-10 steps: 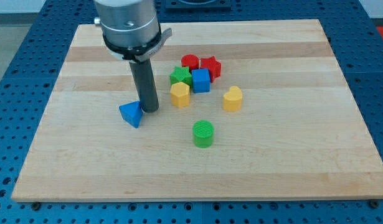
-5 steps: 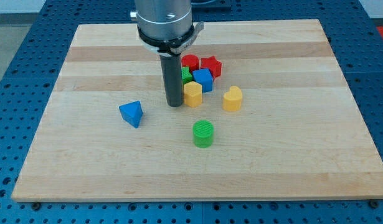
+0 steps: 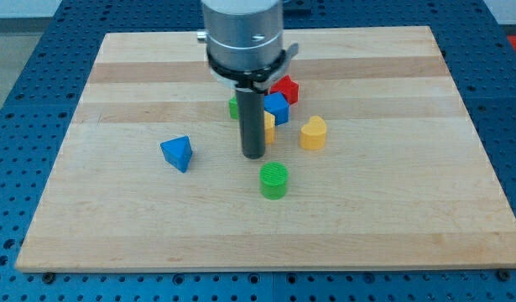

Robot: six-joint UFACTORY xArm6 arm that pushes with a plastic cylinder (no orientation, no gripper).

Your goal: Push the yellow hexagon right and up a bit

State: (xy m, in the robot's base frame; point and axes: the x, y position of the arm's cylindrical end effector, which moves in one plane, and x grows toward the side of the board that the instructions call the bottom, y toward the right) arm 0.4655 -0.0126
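The board point(image 3: 90, 210) carries a loose spread of blocks, and reading it from the view's left, the blue triangle point(image 3: 177, 153) sits well apart from everything, out at 9 o'clock from the rod, with nothing touching it.

Next comes the arm itself. It hangs straight down from the view's top, a grey collar above and the dark rod below, upright with no lean I can see. My tip point(image 3: 254, 156) rests on the wood just at the lower left of the cluster. There are no jaws to open or close here; the tool is a plain bar, pinching nothing.

The yellow hexagon point(image 3: 269, 127) is mostly hidden behind the rod; only a sliver shows at about 1 o'clock from the tip, seemingly touching the rod's side. That placement looks deliberate: a push from the lower left would send the block toward 1 or 2 o'clock, as asked.

A green block point(image 3: 233, 106) peeks out at 11 o'clock, shape unclear. The green cylinder point(image 3: 273, 179) stands near, at 5 o'clock. The blue cube point(image 3: 277, 107) crowds the hexagon from above, with a red star point(image 3: 285, 88) behind it. The yellow heart point(image 3: 313, 133) sits at 2 o'clock, and I judge it could get bumped.
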